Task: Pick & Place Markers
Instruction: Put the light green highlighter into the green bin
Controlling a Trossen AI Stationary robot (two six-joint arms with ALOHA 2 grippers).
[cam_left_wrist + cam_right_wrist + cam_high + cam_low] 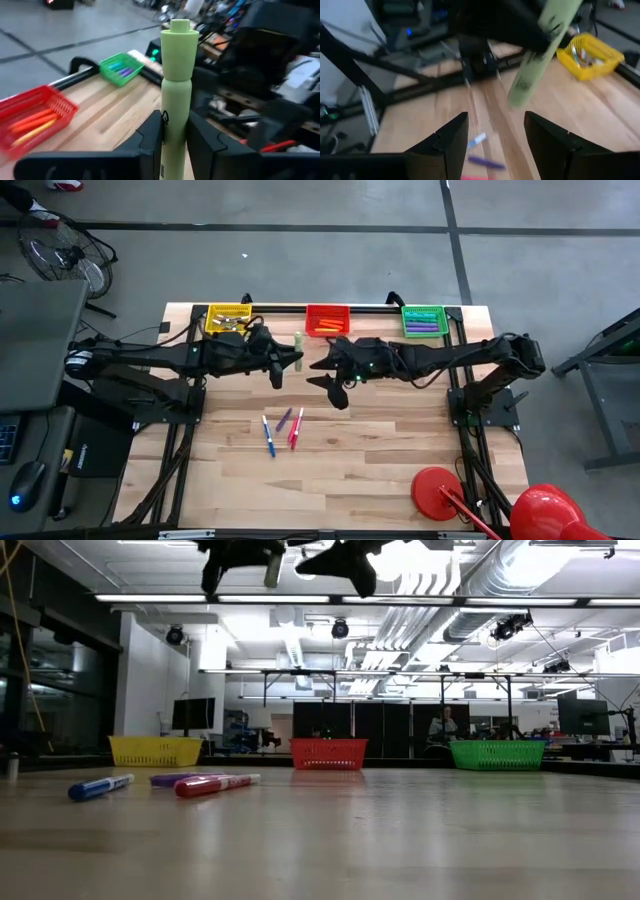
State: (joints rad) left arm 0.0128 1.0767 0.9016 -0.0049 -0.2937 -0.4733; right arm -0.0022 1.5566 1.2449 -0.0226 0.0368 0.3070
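Green marker point(176, 85), stiff, light, probably slick plastic, sits clamped mid-barrel in the left gripper point(172, 135); right gripper point(495, 137) waits near, jaws apart, empty.

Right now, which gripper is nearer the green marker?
Left. The left gripper is shut on the green marker; the right gripper is open, apart from it, empty.
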